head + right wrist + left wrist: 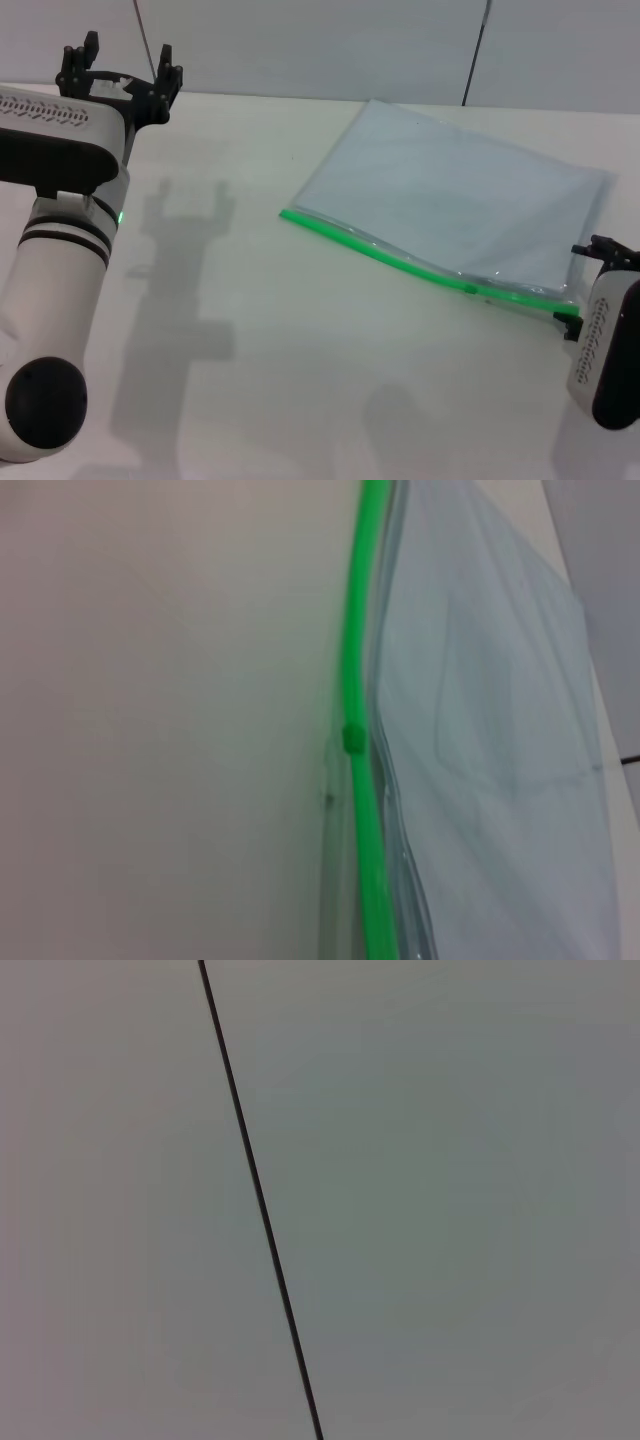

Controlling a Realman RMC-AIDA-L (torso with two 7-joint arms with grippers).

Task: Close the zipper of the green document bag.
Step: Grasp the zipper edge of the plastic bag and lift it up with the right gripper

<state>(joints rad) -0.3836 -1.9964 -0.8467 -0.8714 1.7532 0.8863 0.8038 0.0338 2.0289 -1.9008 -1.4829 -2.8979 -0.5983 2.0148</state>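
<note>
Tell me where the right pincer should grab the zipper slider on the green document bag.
Pinch the small slider tab, which stands proud of the zipper partway along the green document bag. Come from above, fingers straddling the strip, since the bag lies flat on the table. The right pincer is already near that end; the left pincer is parked far off.

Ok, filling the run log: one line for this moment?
left tool: raised, far-left, open | right tool: at bag corner | green document bag: flat | zipper: slider partway

Large translucent pale blue-grey plastic document bag (455, 205) lies flat, angled; bright green zipper strip (400, 258) along near edge, small slider (353, 739) partway.
</note>
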